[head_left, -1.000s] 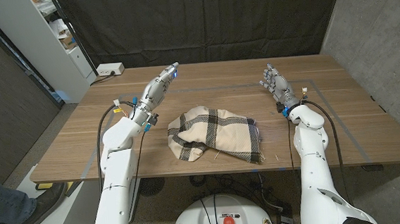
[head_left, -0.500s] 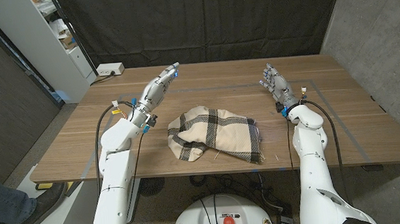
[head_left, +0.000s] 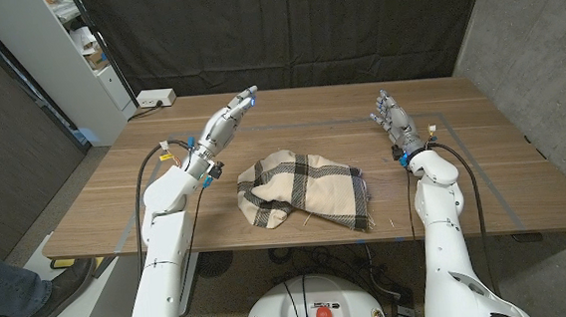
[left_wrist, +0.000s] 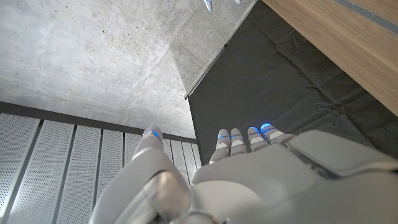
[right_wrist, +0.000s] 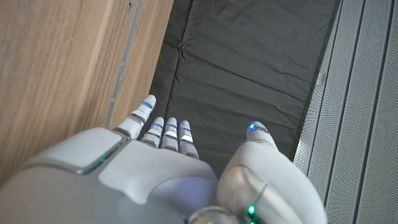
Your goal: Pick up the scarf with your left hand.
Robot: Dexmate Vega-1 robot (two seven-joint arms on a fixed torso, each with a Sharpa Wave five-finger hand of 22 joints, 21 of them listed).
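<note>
A cream and black plaid scarf lies crumpled on the wooden table, near the front middle. My left hand is raised above the table to the left of and behind the scarf, fingers stretched out straight, holding nothing. In the left wrist view the same hand points its fingers at the dark curtain. My right hand stands off to the right of the scarf, fingers apart and empty. The right wrist view has that hand beside the table edge.
A white power strip sits at the table's back left corner. A white shelf unit stands left of the table. A black curtain hangs behind it. A person's leg and shoe are at the lower left.
My left hand has reached slightly further forward and up. The scarf and the right hand are almost unchanged.
</note>
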